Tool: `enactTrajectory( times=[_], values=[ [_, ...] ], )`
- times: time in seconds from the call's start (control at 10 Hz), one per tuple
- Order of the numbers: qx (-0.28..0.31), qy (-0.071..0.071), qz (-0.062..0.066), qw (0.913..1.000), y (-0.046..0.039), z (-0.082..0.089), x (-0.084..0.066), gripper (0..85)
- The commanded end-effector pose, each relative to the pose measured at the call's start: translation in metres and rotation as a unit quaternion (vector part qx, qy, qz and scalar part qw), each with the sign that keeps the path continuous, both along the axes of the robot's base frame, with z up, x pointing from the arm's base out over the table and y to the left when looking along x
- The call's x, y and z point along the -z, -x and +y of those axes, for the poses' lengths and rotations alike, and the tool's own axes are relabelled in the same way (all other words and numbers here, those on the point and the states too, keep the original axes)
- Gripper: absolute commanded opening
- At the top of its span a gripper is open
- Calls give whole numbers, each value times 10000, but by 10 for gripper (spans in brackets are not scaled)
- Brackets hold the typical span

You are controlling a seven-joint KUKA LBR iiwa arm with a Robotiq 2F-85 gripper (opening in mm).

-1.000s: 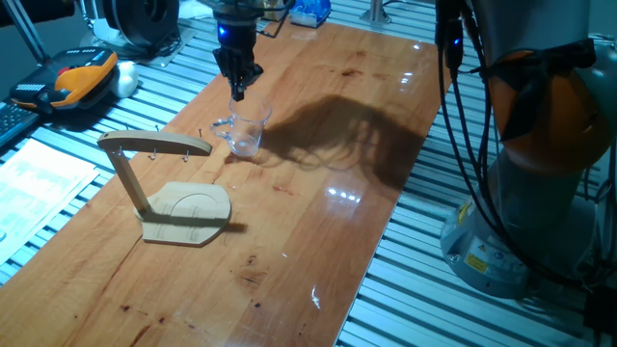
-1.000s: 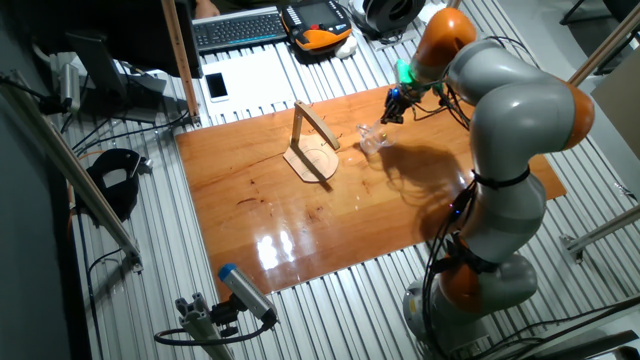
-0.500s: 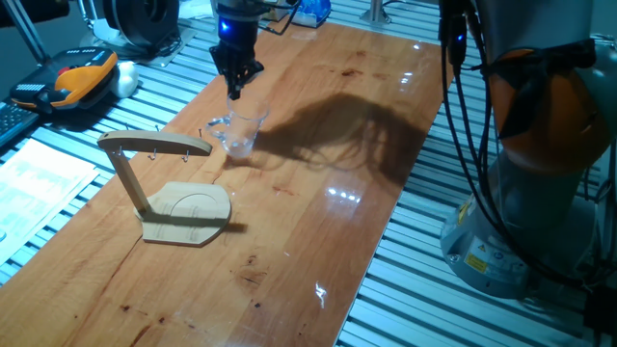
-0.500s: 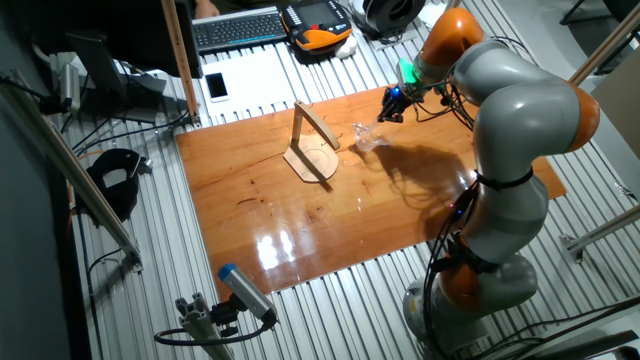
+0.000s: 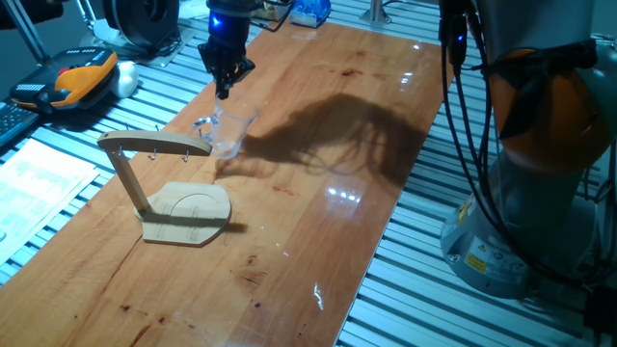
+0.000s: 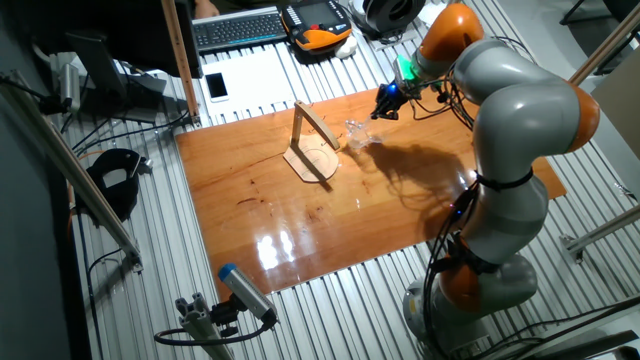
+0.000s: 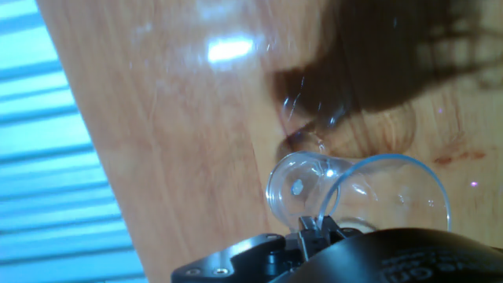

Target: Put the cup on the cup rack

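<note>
Shifted toward the cup rack (image 5: 162, 183) over the last second: pincer (image 5: 223, 89) and cup (image 5: 228, 130) together, from a spot only slightly farther to the rack's right to one just beside the free end of its top arm. Read as a carry in progress, grasp already made and hanging not yet done. Pincer pinching the cup rim, one finger inside and one outside by the look of the hand view, where the glass wall (image 7: 369, 196) curves round the fingertips (image 7: 314, 233). Cup apparently lifted clear of the bench (image 5: 318, 231), though transparency makes the gap under the thick bottom hard to confirm. Cup clear glass, cylindrical, shorter than the rack, handle (image 5: 201, 123) pointing toward the rack arm. In the other fixed view, cup (image 6: 358, 134) seen just right of the rack (image 6: 312, 145), pincer (image 6: 380, 110) directly above and behind it. Rack unmoved on its flat rounded base, slanted post upright, small hooks hanging under the arm. Judged remaining: alignment of the handle with a hook, then release. Noted risk: slippery glass held by the rim only, and little margin between cup and arm end during the approach.
</note>
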State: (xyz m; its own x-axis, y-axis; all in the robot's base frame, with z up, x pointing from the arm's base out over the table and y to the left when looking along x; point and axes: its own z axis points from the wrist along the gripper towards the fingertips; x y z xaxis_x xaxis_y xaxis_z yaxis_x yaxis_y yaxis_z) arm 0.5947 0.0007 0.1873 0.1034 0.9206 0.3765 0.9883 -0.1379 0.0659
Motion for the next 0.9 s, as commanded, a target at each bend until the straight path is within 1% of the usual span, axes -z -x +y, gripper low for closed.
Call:
enactTrajectory(
  times=[0.0, 0.1, 0.2, 0.3, 0.4, 0.6, 0.8],
  values=[
    [-51, -53, -29, 10000, 2, 25, -16, 0],
    [-114, -143, -97, 9998, 10, 45, -41, 0],
    [-176, -202, -165, 9995, 17, 69, -69, 0],
    [-240, -326, -263, 9988, 32, 82, -93, 0],
    [-290, -414, -331, 9982, 36, 102, -105, 0],
    [-324, -432, -347, 9979, 15, 200, -149, 0],
    [-381, -503, -419, 9971, 22, 263, -206, 0]
  ],
)
